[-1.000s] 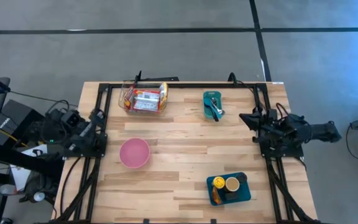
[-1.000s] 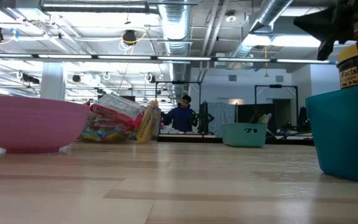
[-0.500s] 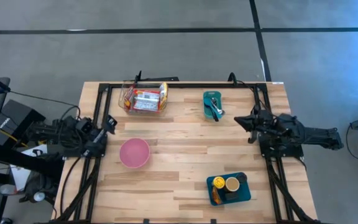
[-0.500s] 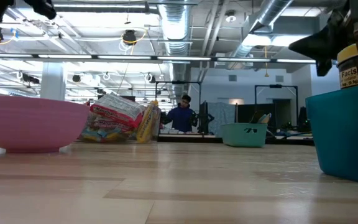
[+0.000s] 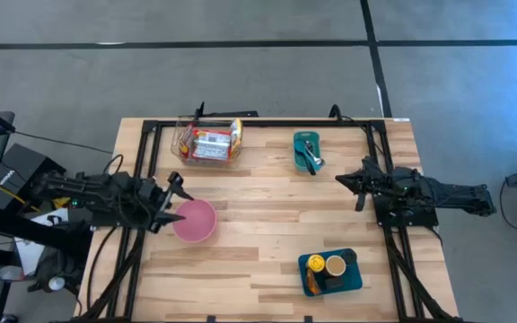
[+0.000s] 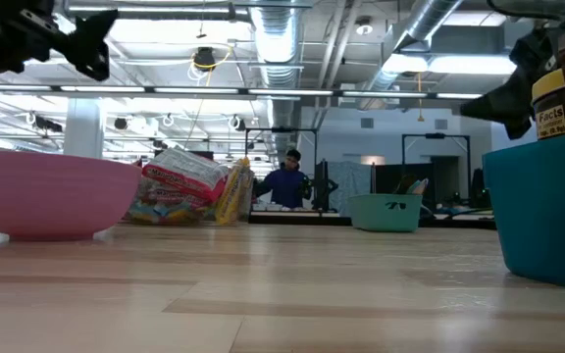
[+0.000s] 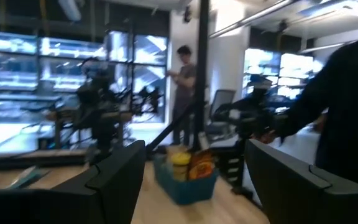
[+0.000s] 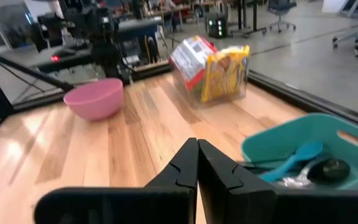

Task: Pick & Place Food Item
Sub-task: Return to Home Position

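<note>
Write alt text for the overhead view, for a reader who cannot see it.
Overhead, a wooden table holds a pink bowl, a transparent bin of packs, a teal bin and a blue bin. The left gripper hangs by the bowl, the right gripper near the right edge.

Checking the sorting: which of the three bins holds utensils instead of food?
The small teal bin, with a blue spoon inside; the transparent bin and blue bin hold food items.
</note>
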Available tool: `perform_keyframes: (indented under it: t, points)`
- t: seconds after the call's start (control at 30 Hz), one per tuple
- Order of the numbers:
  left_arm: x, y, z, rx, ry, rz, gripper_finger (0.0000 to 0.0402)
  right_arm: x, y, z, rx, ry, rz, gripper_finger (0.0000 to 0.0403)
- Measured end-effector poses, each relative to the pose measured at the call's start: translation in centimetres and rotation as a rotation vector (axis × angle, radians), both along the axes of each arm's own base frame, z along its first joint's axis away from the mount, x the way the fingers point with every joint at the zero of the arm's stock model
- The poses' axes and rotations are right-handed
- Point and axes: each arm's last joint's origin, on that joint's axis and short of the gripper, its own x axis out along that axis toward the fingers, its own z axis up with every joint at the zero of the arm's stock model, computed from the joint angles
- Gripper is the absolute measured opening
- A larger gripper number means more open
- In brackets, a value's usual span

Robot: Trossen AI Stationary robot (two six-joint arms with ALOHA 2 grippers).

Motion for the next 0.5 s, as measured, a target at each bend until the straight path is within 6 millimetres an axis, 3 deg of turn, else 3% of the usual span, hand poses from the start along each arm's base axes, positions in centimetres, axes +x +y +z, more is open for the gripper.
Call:
perform_keyframes:
  t: [0.3,0.5]
  points:
    - [1.0,0.1,-1.0,0.003,0.116,0.076,0.0271,-0.3,0.0,-1.2,-0.019,0.14,0.002,0.0]
    - [1.4,0.0,-1.4,0.008,0.154,0.075,0.0271,-0.3,0.0,-1.2,-0.019,0.139,0.002,0.0]
